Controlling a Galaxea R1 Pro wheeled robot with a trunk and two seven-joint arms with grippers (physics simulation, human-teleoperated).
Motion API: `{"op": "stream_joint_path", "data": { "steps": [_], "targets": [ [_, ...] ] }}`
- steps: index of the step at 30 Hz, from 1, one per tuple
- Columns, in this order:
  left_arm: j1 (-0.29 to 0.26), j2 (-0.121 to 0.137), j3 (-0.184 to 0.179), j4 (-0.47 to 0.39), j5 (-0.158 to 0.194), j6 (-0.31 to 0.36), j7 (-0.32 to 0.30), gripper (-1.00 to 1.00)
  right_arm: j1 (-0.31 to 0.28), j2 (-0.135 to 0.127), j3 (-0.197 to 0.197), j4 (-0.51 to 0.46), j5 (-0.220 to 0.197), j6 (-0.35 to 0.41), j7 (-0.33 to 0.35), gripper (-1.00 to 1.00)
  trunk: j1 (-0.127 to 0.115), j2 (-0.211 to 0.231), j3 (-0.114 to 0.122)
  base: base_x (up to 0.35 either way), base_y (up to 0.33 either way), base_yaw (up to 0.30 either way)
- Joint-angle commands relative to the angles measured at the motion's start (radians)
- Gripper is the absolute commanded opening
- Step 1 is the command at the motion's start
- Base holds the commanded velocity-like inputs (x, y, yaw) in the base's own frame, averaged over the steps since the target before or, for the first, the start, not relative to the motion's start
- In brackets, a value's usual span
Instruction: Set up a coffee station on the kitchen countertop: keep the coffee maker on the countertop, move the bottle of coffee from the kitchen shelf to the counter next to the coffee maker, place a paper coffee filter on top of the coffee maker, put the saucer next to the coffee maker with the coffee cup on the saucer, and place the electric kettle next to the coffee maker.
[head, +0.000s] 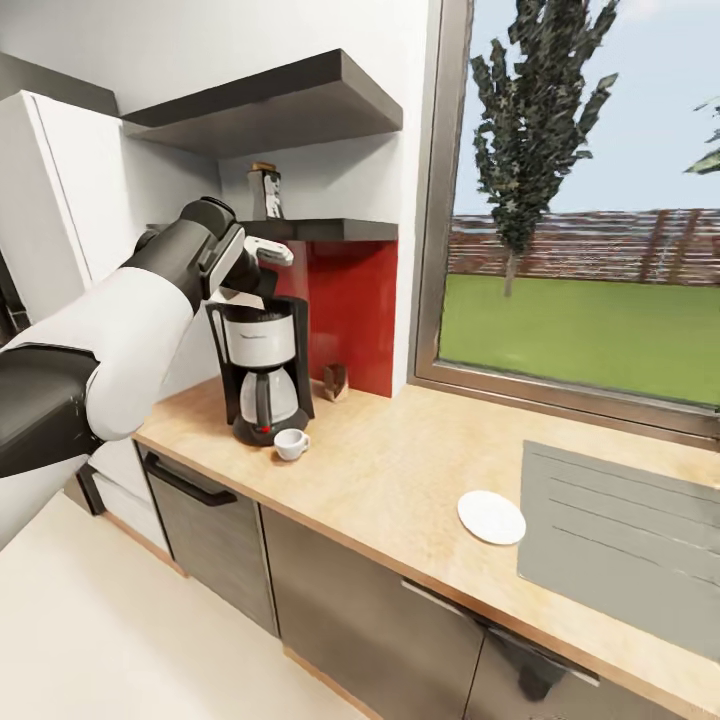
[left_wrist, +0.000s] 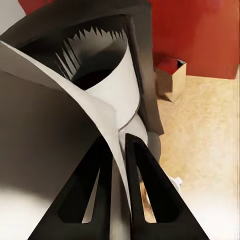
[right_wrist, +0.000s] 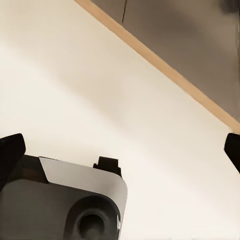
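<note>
- At the far left of the head view a tall white cabinet front (head: 55, 190) stands against the wall, with pale cream floor (head: 120, 640) below it.
- The robot's white-and-black left arm rises from the lower left to the left gripper (head: 268, 268), just above the black drip coffee maker with its white-silver upper body and glass carafe (head: 262, 370), left of centre.
- In the left wrist view the left gripper (left_wrist: 119, 145) has its two black fingers (left_wrist: 85, 190) nearly together, pinching the edge of the white paper coffee filter (left_wrist: 107, 85), whose zigzag upper edge sits over the machine's top.
- Two thin dark grey floating shelf boards (head: 290, 100) hang at upper centre-left; a small dark jar with a golden-brown lid (head: 266, 190) stands on the lower one, above a red wall panel (head: 350, 310).
- The long light tan wood-look countertop (head: 400, 470) runs diagonally over dark grey cabinet fronts (head: 340, 600).
- A small white rounded cup (head: 291, 444) sits just in front of the coffee maker's base; a small tan box (head: 335, 381) stands behind, by the red panel.
- A flat round white saucer (head: 491, 516) lies well apart to the right, beside the grey steel sink (head: 620, 540).
- A large window (head: 580, 200) fills the upper right, showing grass, a tree and a fence.
- In the right wrist view the right gripper (right_wrist: 120, 147) is spread wide, holding nothing, over the cream floor.
</note>
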Motion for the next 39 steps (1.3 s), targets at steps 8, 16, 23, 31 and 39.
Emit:
{"op": "stream_joint_path", "data": {
  "steps": [8,16,23,31,39],
  "targets": [
    [-0.001,0.001,-0.023,-0.001,-0.012,0.003,-0.010,-1.00,-0.001,0.000,0.004,0.001,0.001,-0.003,0.000,1.00,0.000,-0.001,-0.001,0.108,0.106,-0.125],
    [-0.001,0.001,-0.048,-0.001,-0.012,0.003,-0.010,-1.00,-0.001,0.000,0.004,0.001,0.001,-0.003,0.000,1.00,0.000,-0.001,-0.001,0.070,0.075,-0.170],
    [-0.001,0.001,-0.049,0.023,-0.012,0.003,-0.010,-1.00,-0.001,0.000,0.004,0.001,0.001,-0.003,-0.001,1.00,0.000,-0.001,-0.001,0.121,0.127,-0.078],
    [-0.001,0.004,-0.048,0.081,-0.012,0.004,-0.010,-1.00,-0.001,0.000,0.004,0.001,0.001,-0.003,-0.002,1.00,0.000,-0.001,-0.001,0.023,0.024,-0.008],
    [-0.001,0.015,-0.048,0.091,-0.011,0.006,-0.011,-1.00,-0.001,0.000,0.004,0.001,0.001,-0.003,-0.002,1.00,0.000,-0.001,-0.001,0.002,0.002,-0.001]
  ]
}}
